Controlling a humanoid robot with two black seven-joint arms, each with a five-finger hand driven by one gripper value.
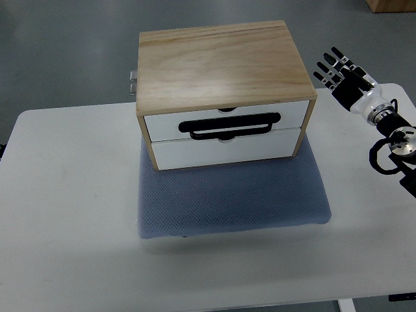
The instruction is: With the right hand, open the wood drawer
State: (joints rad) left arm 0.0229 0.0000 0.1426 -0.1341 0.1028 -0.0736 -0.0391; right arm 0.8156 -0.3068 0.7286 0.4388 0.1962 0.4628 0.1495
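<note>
A wooden drawer box (221,65) stands on a blue-grey mat (234,198) on the white table. Its front has two white drawer faces, both pushed in. A black bar handle (231,123) runs across the upper drawer (227,120), just above the seam with the lower drawer (227,148). My right hand (341,75) hovers to the right of the box, lower than its top, apart from it. Its black fingers (328,71) are spread and point up and left, holding nothing. The left arm does not show.
The white table (65,214) reaches from the left edge to the right edge. A metal fitting (132,80) sticks out at the box's back left. Grey floor lies beyond, with a wooden object (390,5) at the top right corner.
</note>
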